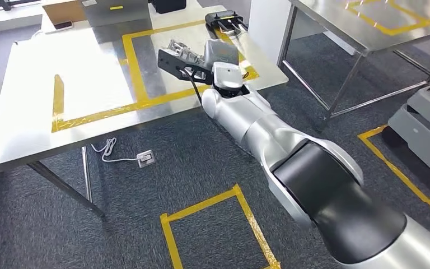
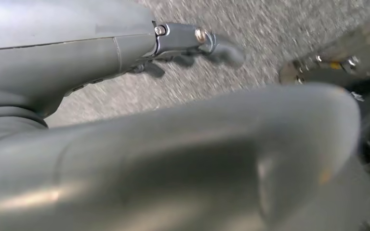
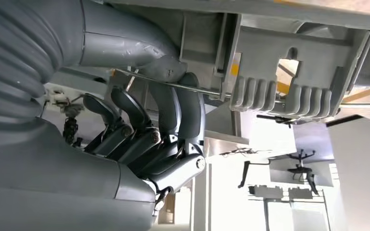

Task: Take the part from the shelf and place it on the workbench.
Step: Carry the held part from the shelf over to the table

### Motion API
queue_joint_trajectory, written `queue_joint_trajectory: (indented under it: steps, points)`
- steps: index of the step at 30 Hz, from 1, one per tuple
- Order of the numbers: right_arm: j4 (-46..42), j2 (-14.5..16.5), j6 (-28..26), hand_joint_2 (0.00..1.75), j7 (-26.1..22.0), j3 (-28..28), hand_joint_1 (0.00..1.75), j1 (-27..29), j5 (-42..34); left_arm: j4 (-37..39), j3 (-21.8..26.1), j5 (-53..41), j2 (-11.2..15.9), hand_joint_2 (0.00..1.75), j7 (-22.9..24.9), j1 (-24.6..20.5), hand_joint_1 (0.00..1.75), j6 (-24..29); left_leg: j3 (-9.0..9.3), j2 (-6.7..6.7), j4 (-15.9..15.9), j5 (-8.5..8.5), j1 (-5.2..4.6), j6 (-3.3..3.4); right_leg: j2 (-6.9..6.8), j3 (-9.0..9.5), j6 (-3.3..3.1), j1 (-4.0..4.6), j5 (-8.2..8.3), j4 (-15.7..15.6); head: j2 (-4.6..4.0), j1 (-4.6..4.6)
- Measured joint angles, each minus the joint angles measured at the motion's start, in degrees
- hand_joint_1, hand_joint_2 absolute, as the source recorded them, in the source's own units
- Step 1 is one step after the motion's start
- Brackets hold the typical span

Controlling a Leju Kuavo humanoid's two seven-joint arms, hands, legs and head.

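Near the workbench's [image 1: 61, 120] front right corner, the part arrives.
Right hand [image 1: 215, 59] grips the grey finned metal part [image 1: 180, 56] above the taped outline; release remains.

Tables: two, a near table [image 1: 45, 129] and a far table [image 1: 336, 28]. Cast metal part [image 1: 182, 53]: one. Cardboard box [image 1: 64, 10]: one. Floor power strip [image 1: 145, 159]: one. Grey carts [image 1: 425, 129]: one.

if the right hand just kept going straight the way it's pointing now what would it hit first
Probably nothing right away. The right hand, holding the grey part, points out across the workbench. Ahead on that line lies bare tabletop and yellow tape; further on stands a grey box, though depth is hard to judge.
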Motion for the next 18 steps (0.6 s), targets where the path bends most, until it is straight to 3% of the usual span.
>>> queue_joint_trajectory:
  steps: [1,2,3,4,5,6,8,9,10,11,13,14,15,16,18]
  points:
    - [-0.11,0.00,-0.03,1.75,0.07,-0.01,1.62,-0.36,0.04,-0.03,0.01,0.01,0.00,0.00,0.01,-0.10,0.00,-0.01,0.67,-0.14,0.17,-1.22,0.06,0.36,-0.04,0.15,0.27,-0.05,0.79,0.91,0.00,0.13]
    - [-0.22,0.02,-0.07,1.75,0.08,-0.01,1.62,-0.77,0.09,-0.06,0.02,0.01,-0.01,0.00,-0.01,-0.23,0.00,0.00,1.59,-0.33,0.10,-2.33,0.18,0.72,-0.02,-0.83,0.43,-0.15,2.21,3.51,0.00,0.25]
    - [-0.32,0.05,-0.09,1.75,0.05,-0.01,1.62,-0.93,0.15,-0.09,0.03,0.02,0.01,0.00,-0.02,-0.37,0.00,0.01,2.80,-0.49,-0.17,-3.31,0.22,1.06,0.01,-3.06,0.52,-0.13,3.46,7.40,0.00,0.32]
    - [-0.35,-0.04,-0.10,1.75,0.04,-0.01,1.62,-0.63,0.22,-0.11,0.05,0.02,0.01,0.00,-0.03,-0.44,0.00,0.02,4.34,-0.73,-0.64,-4.32,0.27,1.31,0.01,-5.84,0.52,-0.07,3.69,11.65,0.00,0.38]
    - [-0.27,-0.24,-0.10,1.75,0.05,0.00,1.62,0.08,0.30,-0.10,0.06,0.02,0.00,0.00,-0.02,-0.42,0.00,0.02,6.10,-1.00,-1.22,-5.38,0.26,1.47,0.01,-8.63,0.44,0.12,2.64,15.28,0.00,0.42]
    - [-0.11,-0.48,-0.09,1.75,0.09,0.00,1.62,1.09,0.35,-0.07,0.08,0.02,-0.01,0.00,0.01,-0.32,0.00,0.02,8.08,-1.33,-1.93,-6.44,0.22,1.60,0.01,-11.27,0.32,0.34,0.28,17.51,0.00,0.45]
    - [0.24,-0.96,-0.08,1.75,0.21,-0.01,1.62,2.76,0.39,-0.01,0.10,0.02,-0.01,0.00,0.05,0.17,0.00,0.02,12.18,-2.17,-3.44,-8.41,-0.01,1.75,0.04,-15.88,-0.04,0.72,-4.82,17.88,0.00,0.57]
    - [0.36,-1.15,-0.08,1.75,0.25,-0.01,1.62,3.14,0.43,0.01,0.12,0.02,-0.01,0.00,0.02,0.45,0.00,0.02,14.14,-2.54,-4.13,-9.37,-0.24,1.79,0.06,-18.02,-0.34,0.92,-5.49,16.23,0.00,0.61]
    - [0.44,-1.37,-0.08,1.75,0.26,-0.01,1.62,3.26,0.48,0.02,0.13,0.02,0.00,0.00,-0.06,0.71,0.00,0.02,15.92,-2.81,-4.64,-10.29,-0.51,1.80,0.13,-20.02,-0.81,1.13,-3.22,13.41,0.00,0.64]
    - [0.56,-1.57,-0.06,1.75,0.27,-0.01,1.62,3.36,0.57,0.07,0.15,0.04,-0.03,0.00,-0.18,0.96,0.00,0.02,17.35,-3.02,-4.97,-11.30,-0.73,1.79,0.24,-21.73,-1.33,1.39,2.68,9.50,0.00,0.63]
    - [0.93,-1.96,-0.01,1.75,0.25,0.00,1.62,3.72,0.79,0.24,0.17,0.08,-0.09,0.00,-0.51,1.13,0.00,0.10,19.57,-3.66,-4.14,-13.87,-1.21,1.39,0.70,-23.95,-2.27,1.98,17.31,1.34,0.00,0.47]
    - [1.08,-2.03,0.03,1.75,0.29,0.00,1.62,3.85,0.89,0.30,0.19,0.09,-0.11,0.00,-0.66,1.12,0.00,0.15,20.34,-3.96,-3.45,-15.40,-1.33,1.23,0.97,-24.26,-2.55,2.18,21.74,-0.37,0.00,0.38]
    - [1.10,-2.04,0.05,1.75,0.40,-0.01,1.62,3.59,0.95,0.32,0.21,0.09,-0.11,0.00,-0.80,1.00,0.00,0.19,20.65,-4.19,-1.89,-16.26,-1.44,0.98,1.15,-24.32,-2.80,2.31,22.76,-0.62,0.00,0.35]
    - [0.97,-1.91,0.05,1.75,0.49,-0.01,1.62,2.99,0.99,0.26,0.22,0.09,-0.04,0.00,-0.91,0.84,0.00,0.20,20.18,-4.18,0.23,-16.45,-1.43,0.77,1.25,-23.95,-3.13,2.21,22.09,0.72,0.00,0.34]
    - [0.63,-1.47,0.01,1.75,0.57,-0.02,1.62,1.21,1.05,0.16,0.24,0.07,0.03,0.00,-1.06,0.43,0.00,0.19,17.12,-2.95,6.72,-15.63,-1.38,0.04,1.13,-23.10,-3.77,2.09,19.98,1.52,0.00,0.27]
